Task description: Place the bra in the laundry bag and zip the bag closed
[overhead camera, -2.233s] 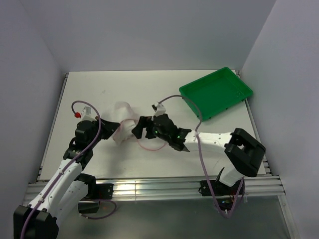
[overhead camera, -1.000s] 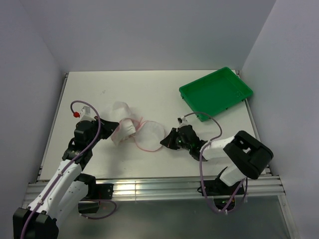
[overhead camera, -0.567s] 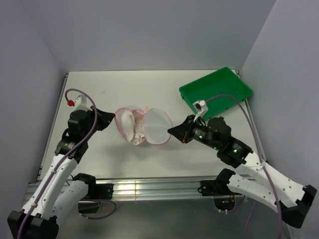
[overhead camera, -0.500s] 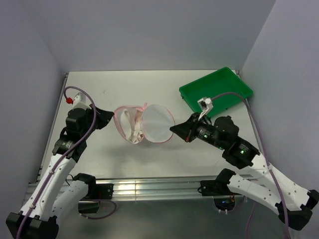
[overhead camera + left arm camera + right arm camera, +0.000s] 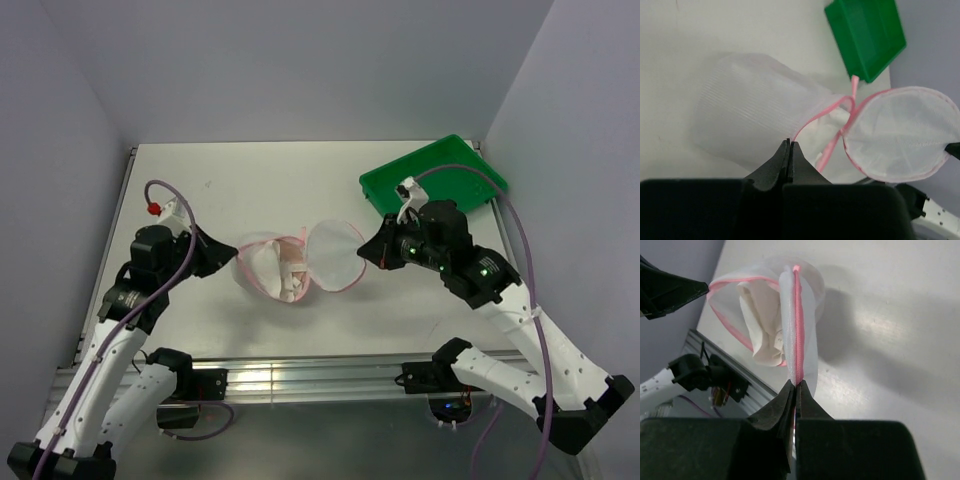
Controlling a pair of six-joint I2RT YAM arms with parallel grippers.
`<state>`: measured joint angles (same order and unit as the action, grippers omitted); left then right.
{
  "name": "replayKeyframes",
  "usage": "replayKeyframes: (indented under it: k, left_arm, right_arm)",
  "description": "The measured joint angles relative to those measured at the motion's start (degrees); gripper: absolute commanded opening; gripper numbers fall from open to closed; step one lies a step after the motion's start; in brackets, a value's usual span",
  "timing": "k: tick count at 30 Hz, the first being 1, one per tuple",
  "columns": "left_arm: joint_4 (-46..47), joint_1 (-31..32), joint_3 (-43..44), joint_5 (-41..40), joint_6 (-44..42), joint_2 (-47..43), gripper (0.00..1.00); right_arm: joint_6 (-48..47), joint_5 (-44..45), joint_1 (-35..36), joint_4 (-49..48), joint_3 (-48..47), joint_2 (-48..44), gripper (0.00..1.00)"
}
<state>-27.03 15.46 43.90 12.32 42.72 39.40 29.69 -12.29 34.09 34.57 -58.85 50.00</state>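
The laundry bag (image 5: 262,262), white mesh with a pink zipper rim, hangs open between both grippers above the table. My left gripper (image 5: 232,258) is shut on the rim of its left half (image 5: 755,110). My right gripper (image 5: 366,253) is shut on the pink zipper edge (image 5: 797,325) of the round flap (image 5: 337,255). The bra (image 5: 290,280), cream fabric, sits bunched inside the open pouch (image 5: 762,325), partly spilling at the lower edge. In the left wrist view my left gripper (image 5: 790,142) pinches the pink rim; in the right wrist view my right gripper (image 5: 796,384) pinches the zipper.
A green plastic tray (image 5: 432,185) stands at the back right of the white table (image 5: 200,185), close behind my right arm. Grey walls close the table on three sides. The metal rail (image 5: 300,375) runs along the near edge.
The right arm rose higher above the table and took the flap. Both grippers have lifted the bag, spread it open, and carried it slightly to the right.
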Motion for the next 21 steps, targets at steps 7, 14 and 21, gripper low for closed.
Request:
replayKeyframes:
  k: [7, 14, 21]
  left_arm:
    - [-6.05, 0.35, -1.40, 6.69, -0.44, 0.24, 0.00]
    - [-3.98, 0.39, -6.54, 10.51, -0.17, -0.35, 0.00]
    - [-2.56, 0.44, -8.33, 10.38, 0.28, 2.45, 0.00]
  right_arm:
    - [-0.17, -0.87, 0.00, 14.10, -4.63, 2.12, 0.00]
    - [-1.09, -0.22, -0.35, 14.67, -8.11, 0.63, 0.00]
    - [-2.45, 2.56, -1.31, 12.63, -4.98, 12.46, 0.00]
